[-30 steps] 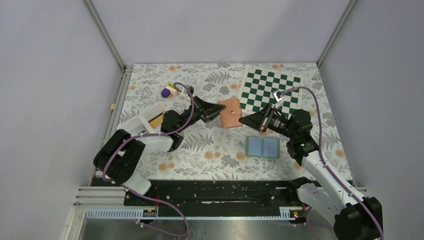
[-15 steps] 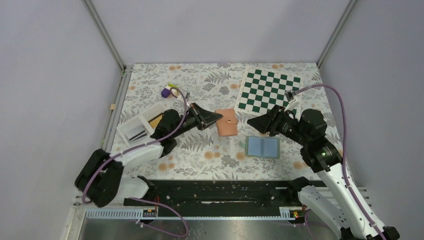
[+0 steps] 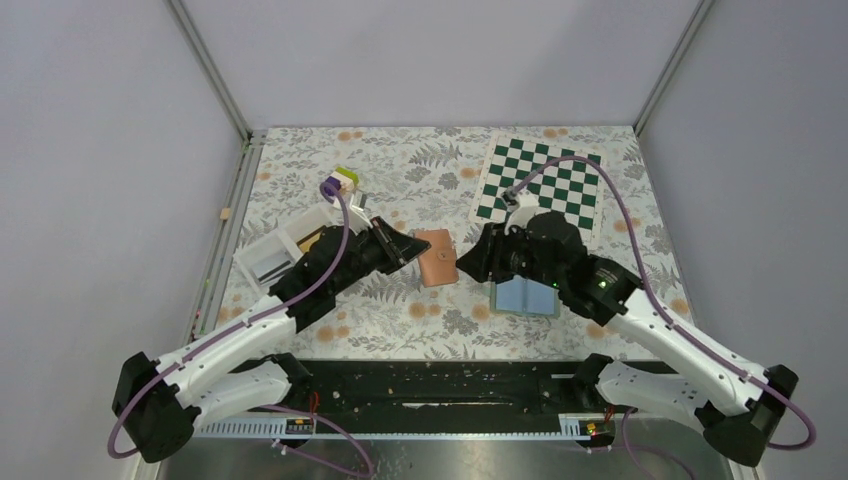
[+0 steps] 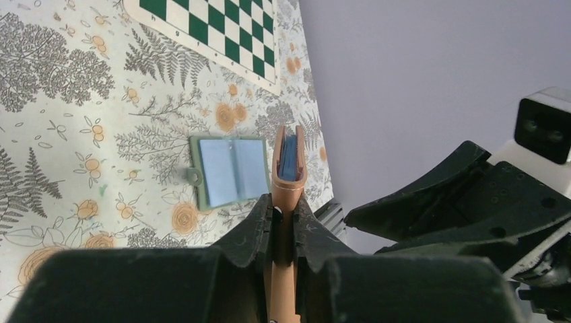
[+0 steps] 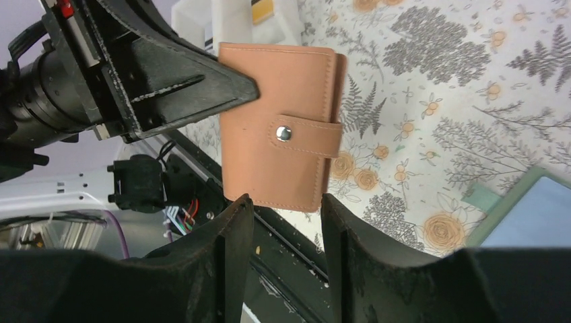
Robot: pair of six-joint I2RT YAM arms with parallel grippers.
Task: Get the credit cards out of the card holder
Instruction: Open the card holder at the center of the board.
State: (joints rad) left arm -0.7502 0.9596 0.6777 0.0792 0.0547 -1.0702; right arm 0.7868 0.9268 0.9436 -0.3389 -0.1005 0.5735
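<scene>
Near the middle of the overhead view, the two arms meet over the flowered surface (image 3: 400, 310), with one tan card holder (image 3: 436, 258) between them. The left hand (image 3: 412, 250) has its two fingers clamped tight on one edge of it. Its wrist view looks along the holder edge-on from the bottom centre of the frame, and blue leaves show between the tan covers. The holder is closed, its strap fastened by a single metal snap (image 5: 284, 134).

The right hand (image 5: 284, 202) faces the holder from the other side. Its two fingers are spread apart and hold nothing, and the holder's lower edge sits at the gap between their tips. I cannot tell whether they touch it.

A second holder, the green holder (image 3: 526, 295), lies flat and open on the surface just below the right hand in the overhead frame, showing two pale blue pages. No card shows in either holder.

One yellow-orange card (image 3: 314, 238) shows, lying in the one white tray (image 3: 262, 252) at centre left of the overhead view, beside the left arm. Something dark lies at the tray's lower end, too small to make out.

One green-and-white chessboard (image 3: 545, 180) lies at the upper right. One small purple and yellow-green toy (image 3: 340, 182) sits above the tray.
</scene>
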